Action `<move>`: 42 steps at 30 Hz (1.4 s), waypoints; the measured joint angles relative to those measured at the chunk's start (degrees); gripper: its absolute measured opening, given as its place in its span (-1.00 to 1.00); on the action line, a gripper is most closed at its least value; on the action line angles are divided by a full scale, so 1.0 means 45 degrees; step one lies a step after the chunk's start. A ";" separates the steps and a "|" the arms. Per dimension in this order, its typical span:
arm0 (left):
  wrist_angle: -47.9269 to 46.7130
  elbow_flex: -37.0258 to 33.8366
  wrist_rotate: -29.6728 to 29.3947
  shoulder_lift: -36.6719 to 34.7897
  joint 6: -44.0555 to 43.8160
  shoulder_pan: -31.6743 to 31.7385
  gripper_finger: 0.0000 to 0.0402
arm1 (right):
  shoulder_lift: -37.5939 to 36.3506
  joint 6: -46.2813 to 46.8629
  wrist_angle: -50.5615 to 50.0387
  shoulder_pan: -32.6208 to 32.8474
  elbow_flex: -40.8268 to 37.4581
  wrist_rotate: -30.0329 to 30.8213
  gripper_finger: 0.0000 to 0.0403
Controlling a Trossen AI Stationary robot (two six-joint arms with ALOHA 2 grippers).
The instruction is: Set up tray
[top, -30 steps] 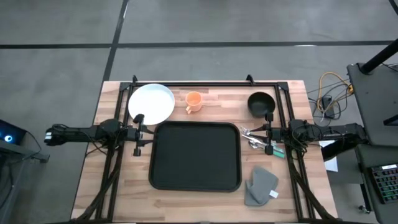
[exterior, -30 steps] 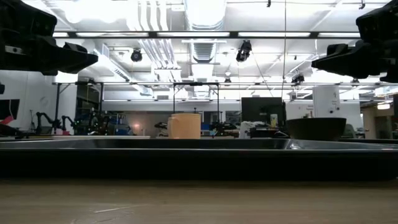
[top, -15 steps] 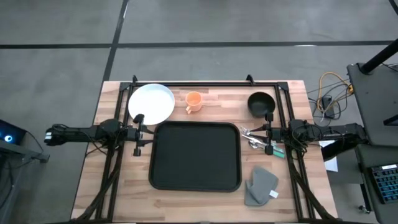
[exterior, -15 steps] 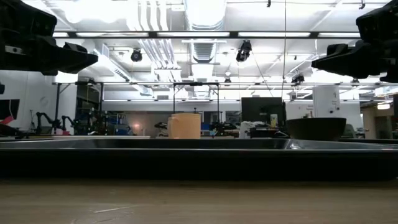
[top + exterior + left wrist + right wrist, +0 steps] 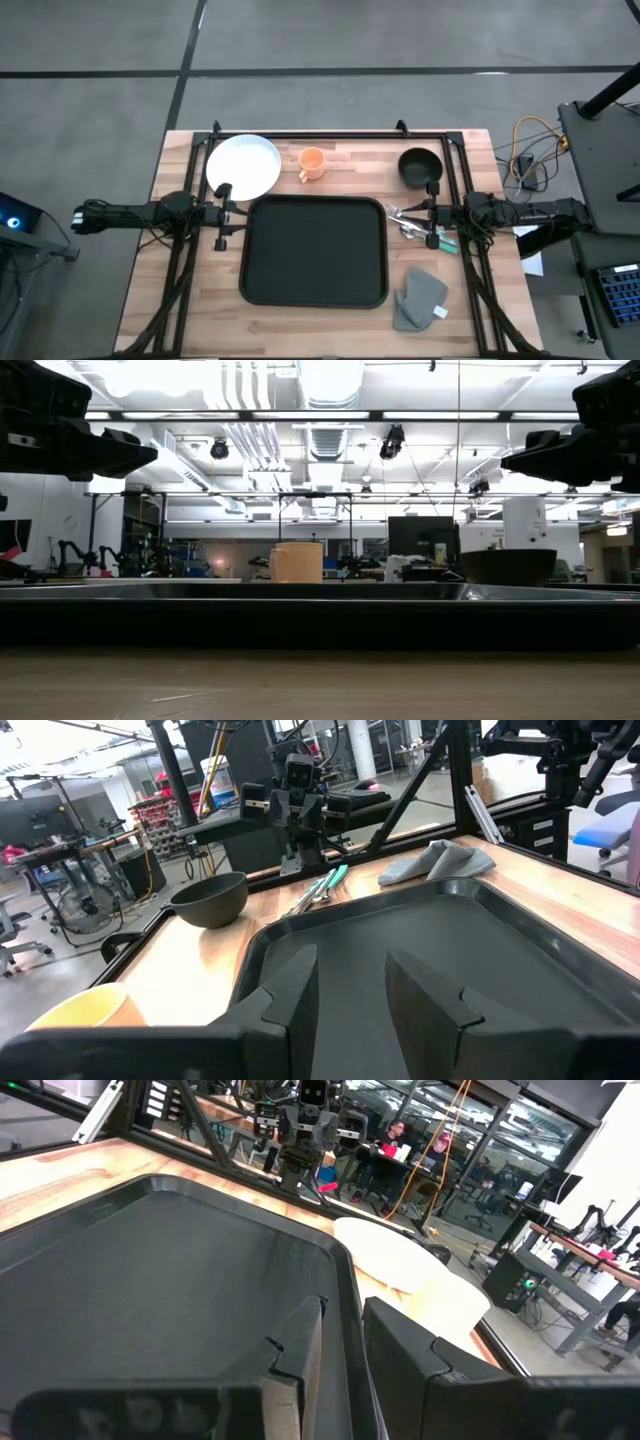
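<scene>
The black tray [image 5: 313, 250] lies flat in the middle of the wooden table with nothing on it. A white plate [image 5: 243, 167], an orange cup [image 5: 311, 162] and a black bowl [image 5: 420, 167] stand on the wood along its far side. Cutlery [image 5: 405, 220] lies by its right edge, and a grey folded cloth [image 5: 420, 297] at the near right. My left gripper [image 5: 224, 215] hovers level at the tray's left edge, open and empty [image 5: 350, 990]. My right gripper [image 5: 432, 213] hovers level over the cutlery, its fingers a narrow gap apart [image 5: 343, 1340] with nothing between them.
A black metal frame [image 5: 330, 133] runs along the table's far edge and down both sides under the arms. Bare wood shows near the front edge [image 5: 200, 320]. Cables [image 5: 525, 150] and equipment stand beyond the right edge.
</scene>
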 joint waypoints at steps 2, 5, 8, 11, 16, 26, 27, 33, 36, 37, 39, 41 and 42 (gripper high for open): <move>0.0000 0.0004 0.0000 0.0000 0.0000 -0.0004 -0.51 | 0.0000 0.0000 -0.0005 0.0000 0.0000 -0.0005 -0.66; 0.0000 0.0004 0.0000 0.0002 0.0000 -0.0002 -0.51 | 0.0004 0.0000 -0.0001 0.0001 0.0000 0.0000 -0.66; 0.0000 0.0003 0.0000 0.0004 0.0000 -0.0001 -0.51 | 0.0003 -0.0003 -0.0003 0.0003 0.0000 -0.0002 -0.66; 0.0075 -0.0015 -0.0193 0.0000 0.0017 0.0000 -0.51 | 0.0005 -0.0005 0.0000 0.0002 0.0000 -0.0002 -0.66; 0.0114 -0.0015 -0.0371 0.0001 0.0015 0.0000 -0.51 | 0.0005 0.0000 0.0000 0.0001 0.0000 0.0000 -0.66; 0.0579 -0.0015 -0.1246 0.0000 0.0220 0.0000 -0.51 | 0.0005 0.0000 -0.0005 0.0004 0.0000 0.0000 -0.66; 0.0717 -0.0015 -0.1592 0.0000 0.0454 0.0000 -0.51 | 0.0005 0.0000 0.0000 0.0005 0.0000 0.0000 -0.66; 0.2512 -0.0015 -0.4541 0.0000 0.2305 0.0005 -0.51 | 0.0005 0.0000 0.0000 0.0000 0.0000 -0.0004 -0.66; 0.3834 -0.0011 -0.5738 0.0000 0.3279 0.0005 -0.51 | 0.0002 0.0000 0.0000 0.0003 0.0000 -0.0002 -0.66; 0.4303 -0.0010 -0.5890 0.0000 0.3590 0.0012 -0.51 | 0.0003 0.0000 -0.0003 0.0002 0.0000 -0.0002 -0.66; 0.5129 -0.0010 -0.6023 0.0000 0.4160 0.0015 -0.51 | 0.0005 0.0000 -0.0004 0.0000 0.0000 -0.0004 -0.66; 0.5633 -0.0010 -0.6024 0.0000 0.4452 0.0015 -0.51 | 0.0005 0.0000 -0.0004 0.0000 0.0000 -0.0005 -0.66; 0.5748 -0.0010 -0.6023 0.0000 0.4632 0.0015 -0.51 | 0.0005 0.0000 0.0000 0.0002 0.0000 -0.0005 -0.66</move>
